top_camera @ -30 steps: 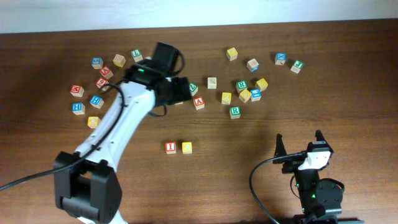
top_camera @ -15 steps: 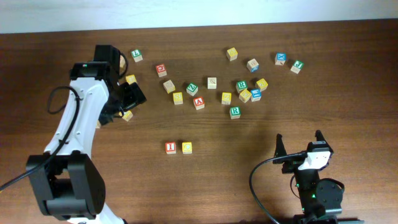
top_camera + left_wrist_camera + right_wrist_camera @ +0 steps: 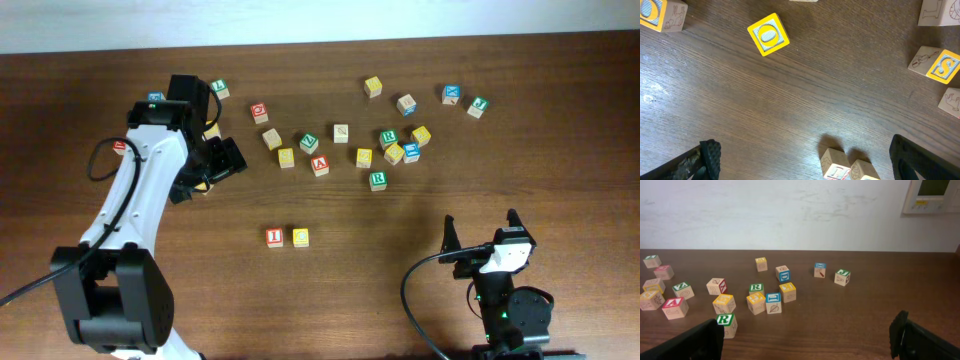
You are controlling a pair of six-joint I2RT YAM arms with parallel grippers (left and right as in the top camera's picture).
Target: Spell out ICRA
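The red I cube (image 3: 274,237) and the yellow C cube (image 3: 300,237) stand side by side at the table's front middle; they also show at the bottom of the left wrist view, I (image 3: 836,168) and C (image 3: 863,171). The red A cube (image 3: 319,165) (image 3: 674,305) lies in the middle cluster. A green R cube (image 3: 377,180) (image 3: 726,323) lies right of it, with a second green R (image 3: 388,137) (image 3: 756,287) behind. My left gripper (image 3: 208,174) (image 3: 805,162) is open and empty, held above the table left of the cluster. My right gripper (image 3: 481,232) (image 3: 807,340) is open and empty at the front right.
Several other letter cubes lie scattered along the back of the table, among them a yellow O cube (image 3: 768,34), a yellow S cube (image 3: 942,66) and a group at the far left partly hidden under my left arm. A white wall (image 3: 790,210) stands behind the table.
My left arm swung from over the middle cluster to the left side of the table, then came back a little to the right. No cube was taken. The right arm has not moved.
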